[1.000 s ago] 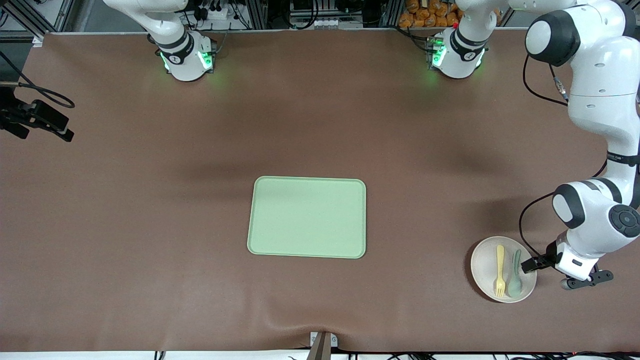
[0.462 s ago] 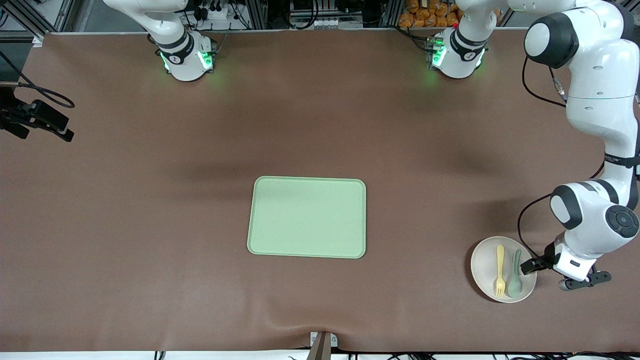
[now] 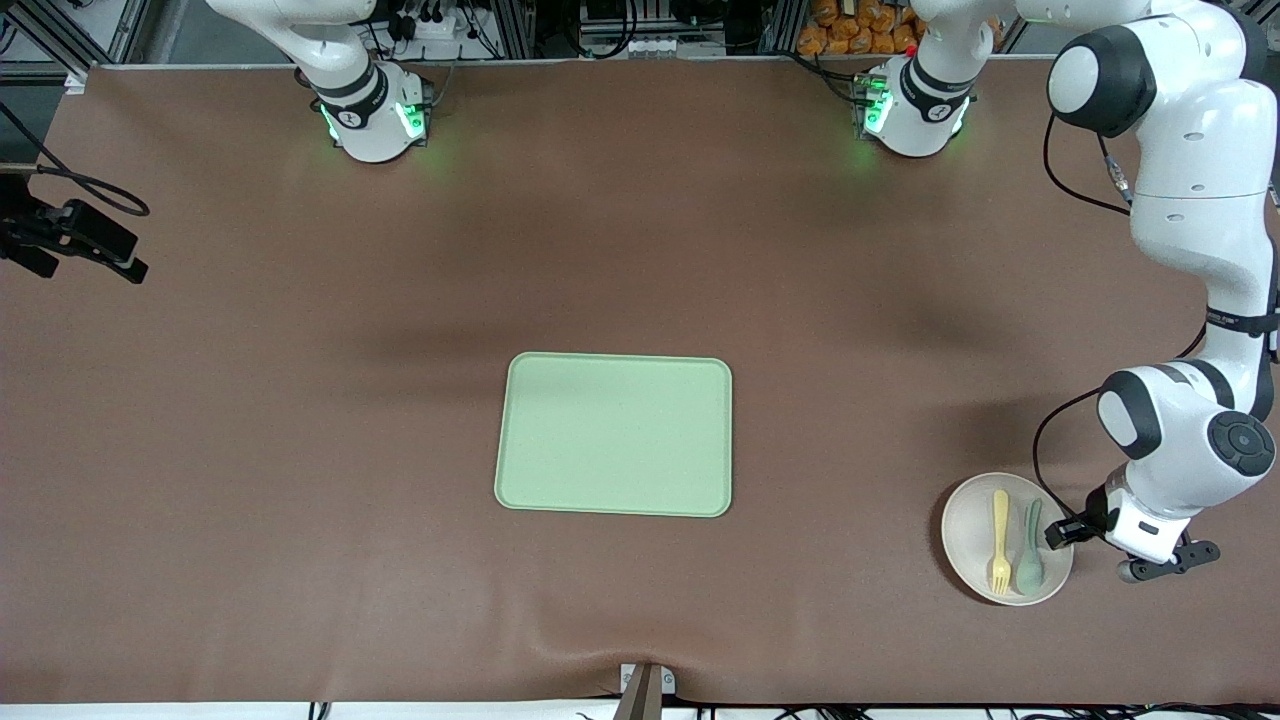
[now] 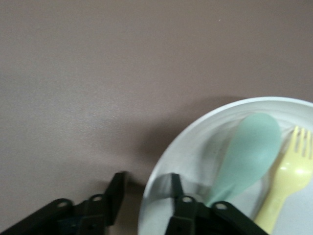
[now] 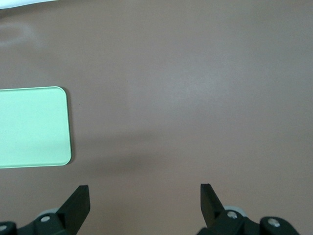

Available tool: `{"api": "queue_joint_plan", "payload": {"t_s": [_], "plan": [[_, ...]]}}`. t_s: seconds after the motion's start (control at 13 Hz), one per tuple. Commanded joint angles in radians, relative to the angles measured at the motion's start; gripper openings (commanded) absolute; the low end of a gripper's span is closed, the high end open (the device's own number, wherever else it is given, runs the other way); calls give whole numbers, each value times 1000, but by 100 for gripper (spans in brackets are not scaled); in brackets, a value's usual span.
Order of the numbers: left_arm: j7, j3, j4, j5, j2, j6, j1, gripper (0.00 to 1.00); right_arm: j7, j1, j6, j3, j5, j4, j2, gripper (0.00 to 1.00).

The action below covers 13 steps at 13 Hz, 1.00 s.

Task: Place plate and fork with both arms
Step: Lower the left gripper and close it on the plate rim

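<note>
The off-white plate (image 3: pixel 966 530) sits toward the left arm's end of the table, near the front camera. On it lie the pale-yellow fork (image 3: pixel 1000 541) and a grey-green spoon (image 3: pixel 1029 548), side by side. My left gripper (image 3: pixel 1062 533) is low at the plate's rim, at the edge nearest the spoon. In the left wrist view my left gripper (image 4: pixel 146 188) is open and straddles the rim of the plate (image 4: pixel 195 147), one finger outside and one inside, beside the spoon (image 4: pixel 247 156) and fork (image 4: pixel 291 169). My right gripper (image 5: pixel 144 196) is open and empty above bare table and waits.
A rectangular light-green tray (image 3: pixel 615 434) lies at the table's middle; its corner shows in the right wrist view (image 5: pixel 32 127). My black right gripper is held above the table edge toward the right arm's end. The brown table mat (image 3: pixel 300 400) is bare around the tray.
The left arm's wrist has shifted very slightly at the plate's rim. The plate, fork, spoon and tray have not moved.
</note>
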Motion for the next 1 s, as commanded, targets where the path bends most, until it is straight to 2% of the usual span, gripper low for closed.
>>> {"api": "queue_joint_plan", "payload": {"t_s": [0.0,0.62,0.92], "plan": [[-34,2,25,2,16,7,-4,0,1,-2,-6,-1,4,0,-4,100],[-41,2,21,0,-6,7,-4,0,1,-1,-8,-1,4,-2,-4,100],[1,-87,-13,3,-37,2,8,0,1,-1,-8,-1,4,-2,-4,100]]}}
